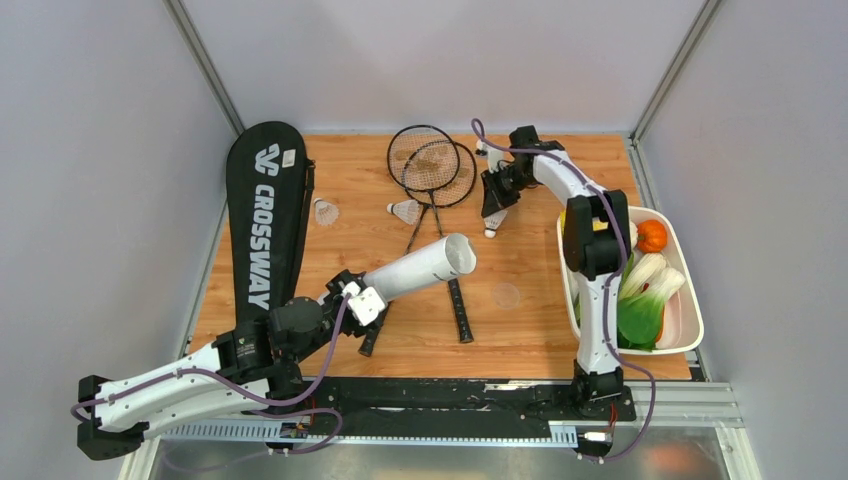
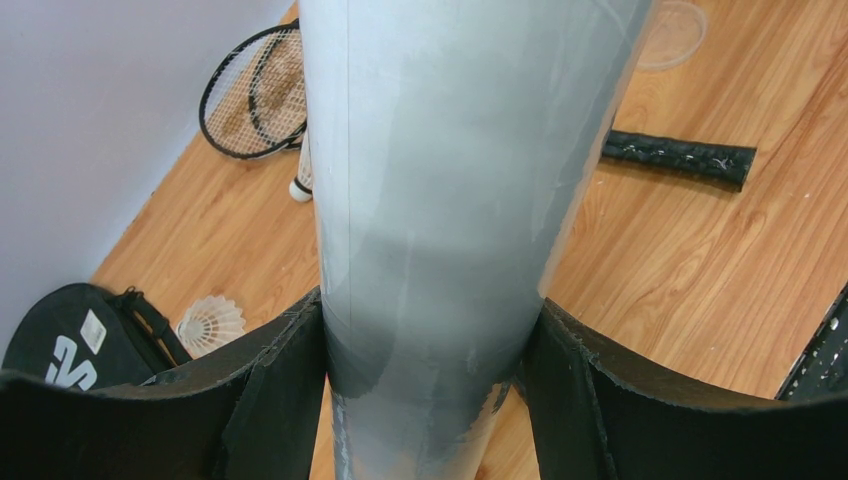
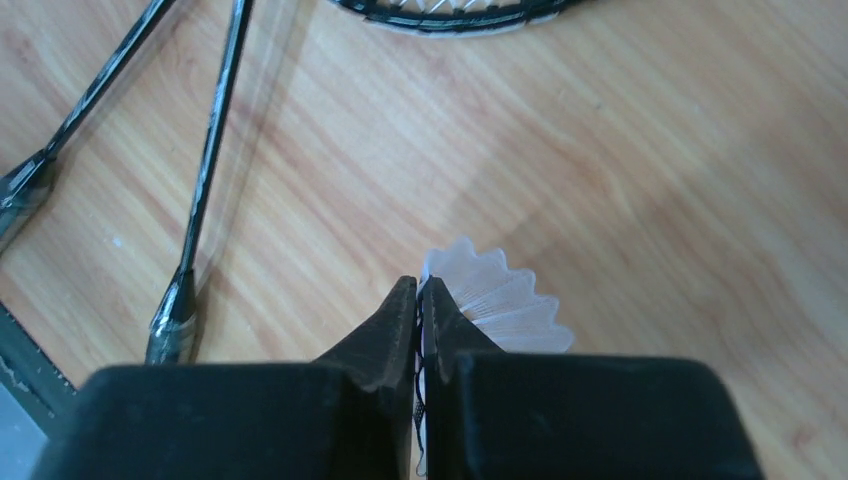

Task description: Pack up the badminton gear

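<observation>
Your left gripper (image 1: 360,298) is clamped on the lower end of the white tube (image 1: 420,268), whose open mouth points up and to the right, and your right gripper (image 3: 418,297), closed on a shuttlecock (image 3: 500,300), hangs near that mouth, further back and right.

Racket bag (image 1: 265,215) along the table's (image 1: 540,340) left side, a shuttlecock (image 1: 325,211) just right of it. Two rackets (image 1: 432,165) at centre back, heads overlapping; the tube (image 1: 420,268) crosses over their shafts. A tray (image 1: 690,300) at the right edge.
</observation>
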Action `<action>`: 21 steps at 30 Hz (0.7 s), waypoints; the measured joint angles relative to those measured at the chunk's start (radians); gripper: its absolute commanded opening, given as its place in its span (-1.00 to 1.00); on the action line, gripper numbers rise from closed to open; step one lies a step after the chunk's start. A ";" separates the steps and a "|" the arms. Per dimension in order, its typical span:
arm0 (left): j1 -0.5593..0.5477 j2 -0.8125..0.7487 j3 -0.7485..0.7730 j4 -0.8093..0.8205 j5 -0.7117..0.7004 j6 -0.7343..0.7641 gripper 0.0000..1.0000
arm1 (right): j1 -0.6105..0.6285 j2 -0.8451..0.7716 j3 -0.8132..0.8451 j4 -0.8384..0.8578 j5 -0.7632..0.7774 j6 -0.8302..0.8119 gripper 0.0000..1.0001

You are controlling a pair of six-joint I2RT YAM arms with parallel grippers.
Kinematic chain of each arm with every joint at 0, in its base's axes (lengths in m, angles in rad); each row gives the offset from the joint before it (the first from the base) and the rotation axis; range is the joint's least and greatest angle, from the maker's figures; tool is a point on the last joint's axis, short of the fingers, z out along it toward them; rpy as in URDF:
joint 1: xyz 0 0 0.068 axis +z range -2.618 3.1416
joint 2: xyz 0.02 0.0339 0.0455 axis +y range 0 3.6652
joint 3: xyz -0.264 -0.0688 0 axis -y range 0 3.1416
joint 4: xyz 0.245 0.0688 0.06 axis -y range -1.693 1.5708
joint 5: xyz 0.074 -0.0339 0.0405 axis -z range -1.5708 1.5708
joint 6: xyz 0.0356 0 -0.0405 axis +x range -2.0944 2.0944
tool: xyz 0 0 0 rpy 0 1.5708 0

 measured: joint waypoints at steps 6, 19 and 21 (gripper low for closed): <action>0.000 0.000 0.000 0.000 -0.006 -0.001 0.05 | -0.006 -0.195 -0.142 0.038 0.003 0.069 -1.00; 0.000 0.021 0.000 0.000 -0.037 -0.008 0.07 | 0.013 -0.825 -0.562 0.442 -0.061 0.410 -1.00; 0.000 0.031 0.000 0.000 -0.039 -0.010 0.07 | 0.032 -0.957 -0.685 0.530 -0.066 0.469 -1.00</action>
